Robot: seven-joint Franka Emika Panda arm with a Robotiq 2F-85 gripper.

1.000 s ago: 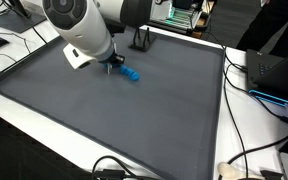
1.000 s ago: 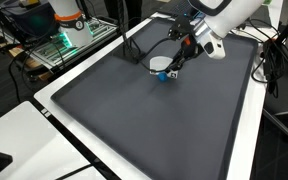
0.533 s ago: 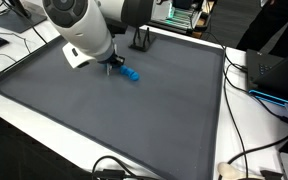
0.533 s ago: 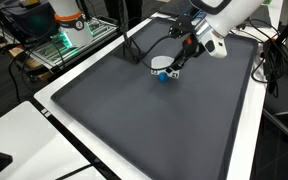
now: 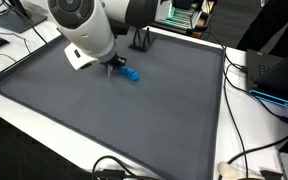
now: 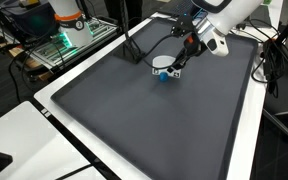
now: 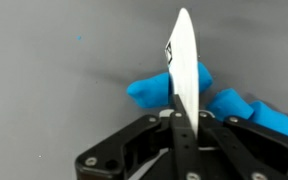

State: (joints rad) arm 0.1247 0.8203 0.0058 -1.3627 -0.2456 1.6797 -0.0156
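My gripper [image 7: 180,122] is shut on a thin white flat piece [image 7: 185,60], seen edge-on in the wrist view and standing upright between the fingers. A blue toy-like object [image 7: 149,92] lies on the dark grey mat just beyond the fingertips. In both exterior views the gripper [image 5: 112,66] [image 6: 177,68] hovers low over the mat [image 5: 114,120] right beside the blue object [image 5: 131,75] [image 6: 165,76]. In an exterior view the white piece [image 6: 160,63] shows as a pale disc next to the fingers.
A black stand [image 5: 140,40] is at the mat's far edge. Cables [image 5: 239,150] trail along the white table border. Green-lit electronics [image 6: 69,35] sit on a cart beyond the table. A dark monitor [image 5: 279,70] stands beside the table.
The arm has shifted very slightly sideways. The blue object has not moved and the grip is unchanged.
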